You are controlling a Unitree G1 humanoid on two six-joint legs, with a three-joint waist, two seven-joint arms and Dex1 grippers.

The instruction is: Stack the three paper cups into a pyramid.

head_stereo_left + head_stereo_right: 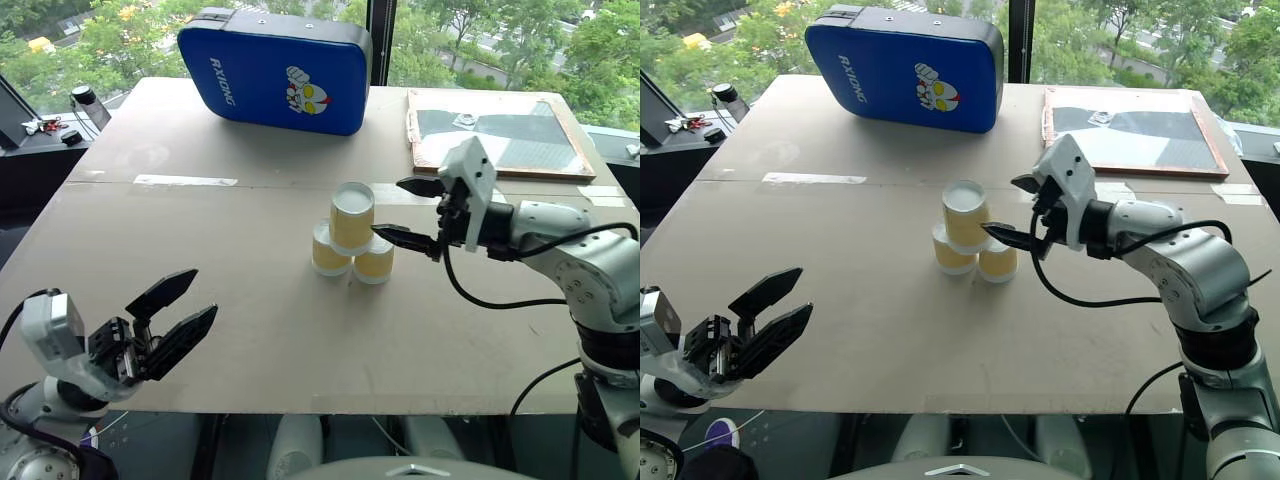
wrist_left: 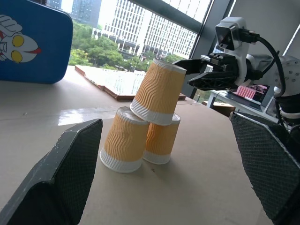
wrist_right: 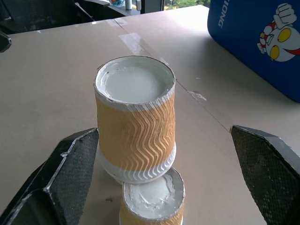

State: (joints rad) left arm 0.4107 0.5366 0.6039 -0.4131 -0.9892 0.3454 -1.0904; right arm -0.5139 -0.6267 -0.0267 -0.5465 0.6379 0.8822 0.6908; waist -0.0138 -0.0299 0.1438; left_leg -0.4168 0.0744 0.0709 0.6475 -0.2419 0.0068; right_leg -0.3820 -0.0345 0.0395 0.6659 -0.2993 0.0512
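The three paper cups stand upside down as a pyramid mid-table. The top cup (image 1: pixel 352 212) rests, slightly tilted, on the two lower cups (image 1: pixel 328 252) (image 1: pixel 375 262), which touch each other. My right gripper (image 1: pixel 390 208) is open just to the right of the top cup, one finger behind it and one in front, touching nothing. In the right wrist view the top cup (image 3: pixel 136 126) stands free between the wide-apart fingers (image 3: pixel 70 168). At the table's near left edge, my left gripper (image 1: pixel 200 292) is open and empty, pointing toward the cups.
A blue padded case (image 1: pixel 275 68) lies at the back centre. A framed board (image 1: pixel 495 130) sits at the back right. A tape strip (image 1: pixel 185 180) marks the table's left half. A small bottle (image 1: pixel 88 100) stands off the far left corner.
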